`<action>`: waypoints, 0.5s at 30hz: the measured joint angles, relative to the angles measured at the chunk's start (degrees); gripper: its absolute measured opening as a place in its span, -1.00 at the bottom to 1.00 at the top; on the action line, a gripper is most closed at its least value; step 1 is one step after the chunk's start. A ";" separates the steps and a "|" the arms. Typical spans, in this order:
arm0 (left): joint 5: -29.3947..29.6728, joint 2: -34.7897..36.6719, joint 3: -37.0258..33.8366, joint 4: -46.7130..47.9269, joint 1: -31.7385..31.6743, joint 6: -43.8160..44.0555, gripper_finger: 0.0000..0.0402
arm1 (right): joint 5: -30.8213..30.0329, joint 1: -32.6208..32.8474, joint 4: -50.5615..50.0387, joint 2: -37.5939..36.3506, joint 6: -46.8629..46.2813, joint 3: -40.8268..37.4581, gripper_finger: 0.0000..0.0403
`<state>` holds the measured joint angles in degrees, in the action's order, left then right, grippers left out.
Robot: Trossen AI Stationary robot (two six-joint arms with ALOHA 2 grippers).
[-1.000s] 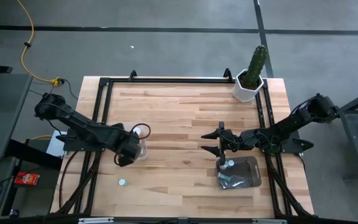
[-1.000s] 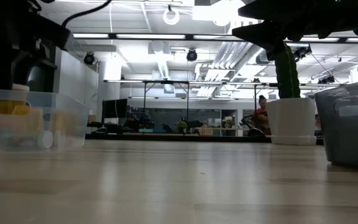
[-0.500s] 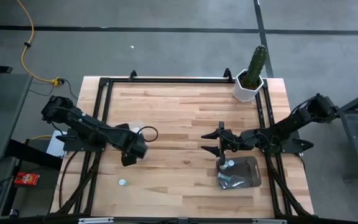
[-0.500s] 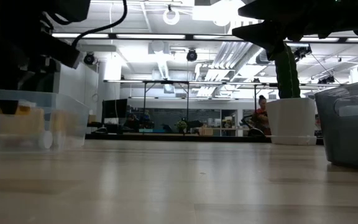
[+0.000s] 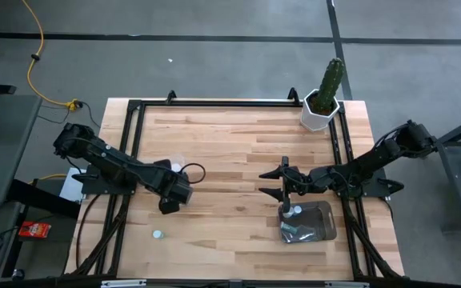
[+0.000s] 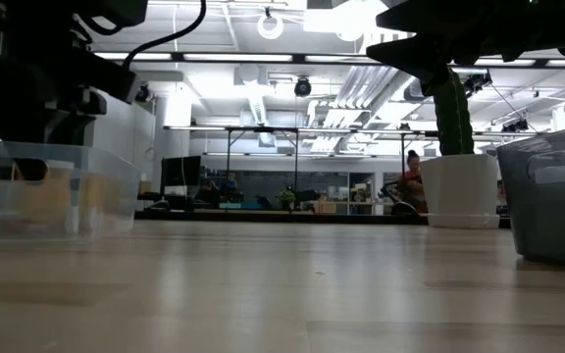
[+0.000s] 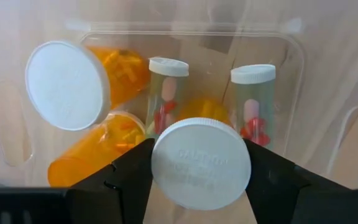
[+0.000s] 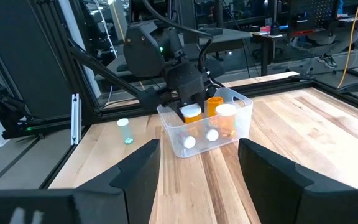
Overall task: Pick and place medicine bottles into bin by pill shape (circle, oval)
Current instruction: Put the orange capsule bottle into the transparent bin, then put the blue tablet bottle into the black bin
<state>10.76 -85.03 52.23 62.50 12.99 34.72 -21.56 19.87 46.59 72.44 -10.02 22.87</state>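
My left gripper [image 7: 201,180] reaches down into the clear bin [image 8: 185,147] at the table's left and is shut on an orange medicine bottle with a white cap [image 7: 201,163]. Several other bottles, orange [image 7: 114,71] and pale clear [image 7: 163,93], lie or stand in that bin. One small pale bottle [image 5: 158,234] stands alone on the table near the front left, and it also shows in the right wrist view [image 8: 124,131]. My right gripper [image 5: 282,182] is open and empty above the far end of the grey bin [image 5: 320,228], which holds bottles [image 5: 295,212]. My left gripper pinches the orange bottle between its two fingers at the sides of the white cap [image 7: 160,177]. The fingers come from above, pointing down. The bottle is upright, cap up, inside the clear bin among the other bottles; whether its base rests on the bin floor is hidden.
A white pot with a green cactus [image 5: 320,112] stands at the far right corner. A black frame rail [image 5: 214,102] runs along the table's far edge. Bare wood [image 5: 230,160] lies between the two bins.
My left gripper has gone down with the orange bottle, from above the clear bin's rim into the bin, and a little toward the table's right. The bottle has stayed upright in the hold.
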 joint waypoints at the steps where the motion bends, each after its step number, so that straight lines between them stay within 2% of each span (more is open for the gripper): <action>1: 0.05 0.00 0.00 0.00 0.00 0.02 0.04 | 0.00 0.01 -0.02 0.00 0.00 -0.01 0.05; 10: -1.68 0.02 0.23 0.39 0.00 0.43 0.32 | 0.00 0.00 0.00 0.00 0.00 -0.01 0.05; 15: -1.17 0.03 5.31 7.53 0.00 0.61 0.39 | 0.00 0.01 0.01 0.00 0.00 -0.02 0.05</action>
<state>9.59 -85.01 57.54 70.03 12.99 35.34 -21.56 19.88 46.60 72.44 -10.02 22.85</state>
